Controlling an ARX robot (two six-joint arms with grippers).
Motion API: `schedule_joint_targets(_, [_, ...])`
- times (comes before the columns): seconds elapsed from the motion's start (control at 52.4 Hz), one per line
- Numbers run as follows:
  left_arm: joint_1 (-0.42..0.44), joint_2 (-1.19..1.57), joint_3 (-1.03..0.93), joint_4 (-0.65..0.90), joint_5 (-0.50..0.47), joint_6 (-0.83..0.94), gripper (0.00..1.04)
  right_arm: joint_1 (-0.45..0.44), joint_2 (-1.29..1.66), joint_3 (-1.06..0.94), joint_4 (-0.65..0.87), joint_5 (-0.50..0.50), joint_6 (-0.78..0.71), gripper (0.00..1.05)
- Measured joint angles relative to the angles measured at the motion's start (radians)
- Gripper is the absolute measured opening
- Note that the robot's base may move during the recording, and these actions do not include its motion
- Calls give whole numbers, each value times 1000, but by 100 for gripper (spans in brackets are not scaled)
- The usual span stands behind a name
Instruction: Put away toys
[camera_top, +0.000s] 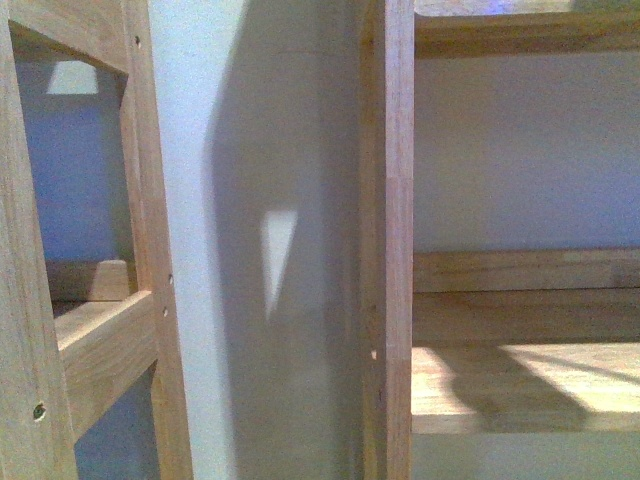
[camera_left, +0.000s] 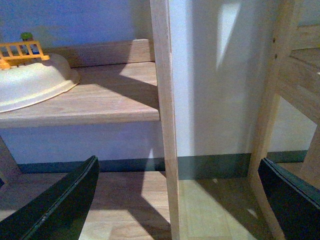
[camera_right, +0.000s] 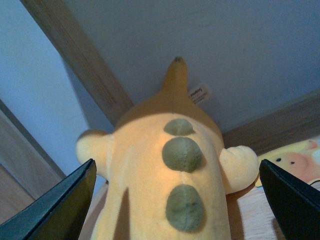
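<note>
My left end effector (camera_left: 177, 200) hangs wide open and empty facing a shelf post (camera_left: 165, 120), clear of the work. My right end effector (camera_right: 175, 200) is spread wide around the plush toy (camera_right: 165, 170) on the shelf, not visibly gripping, probably set for release or regrasp.

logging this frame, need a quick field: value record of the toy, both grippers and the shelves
toy: orange-yellow plush with green spots, white tag showing, between the right gripper fingers
right gripper: open, fingers not touching the plush
left gripper: open, empty, facing the wooden shelf post
shelf: white basin on a wooden board, yellow toy fence above its rim
front view: wooden shelf frames, no arm visible
</note>
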Motion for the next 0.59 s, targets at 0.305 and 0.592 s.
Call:
schedule_joint_targets(0.305, [0,0,0,0,0,0,98,111,-291,-318,98,105,-259,98])
schedule_joint_targets(0.592, [0,0,0,0,0,0,98,143,-750,-904,170,183,-457,98])
